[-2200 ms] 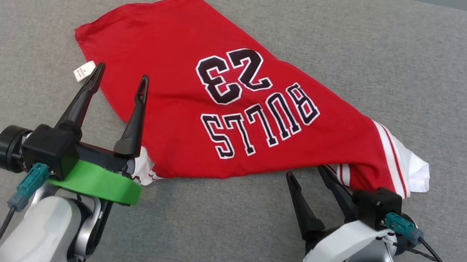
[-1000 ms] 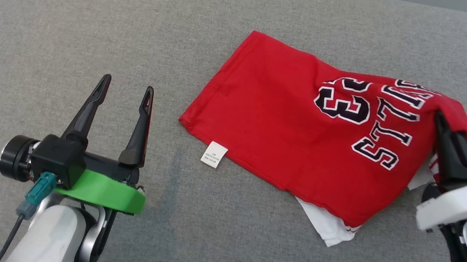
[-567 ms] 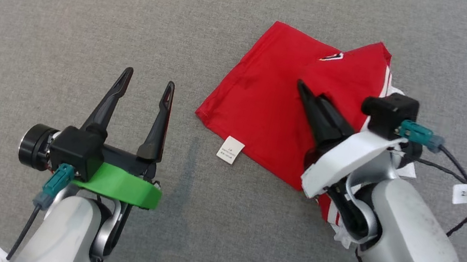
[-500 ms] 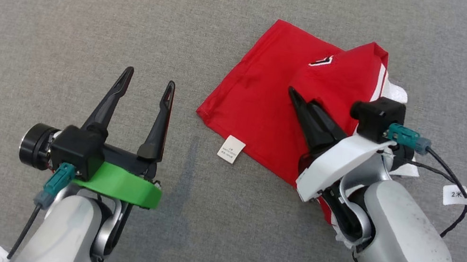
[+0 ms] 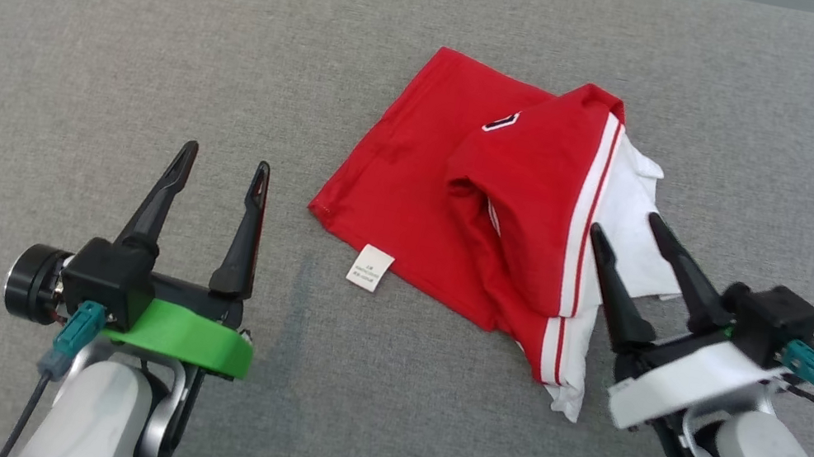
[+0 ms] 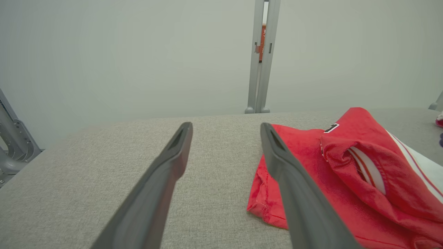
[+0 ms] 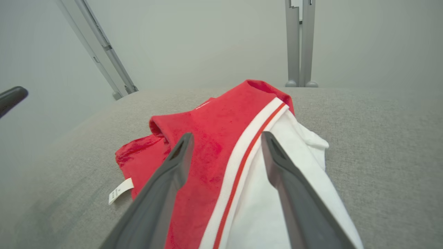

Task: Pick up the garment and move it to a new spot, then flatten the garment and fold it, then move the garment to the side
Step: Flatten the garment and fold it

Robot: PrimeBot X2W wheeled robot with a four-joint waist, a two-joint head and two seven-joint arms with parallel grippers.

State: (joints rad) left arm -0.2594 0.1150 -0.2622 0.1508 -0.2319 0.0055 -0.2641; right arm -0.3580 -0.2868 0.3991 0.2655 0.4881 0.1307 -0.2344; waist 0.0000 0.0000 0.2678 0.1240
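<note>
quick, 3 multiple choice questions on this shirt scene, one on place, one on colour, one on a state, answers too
1. In the head view, where on the garment is the label?
A. at its near-left edge
B. at its far-right corner
C. in its middle

2. What colour is the ring behind the left gripper?
A. blue
B. green
C. yellow

3. How does the right gripper stand?
A. shut on the garment
B. shut on the label
C. open

Answers:
1 A: the label lies at the hem on the side of the left gripper.
2 B: the ring is bright green.
3 C: its fingers stand apart over the garment in the head and right wrist views.
</note>
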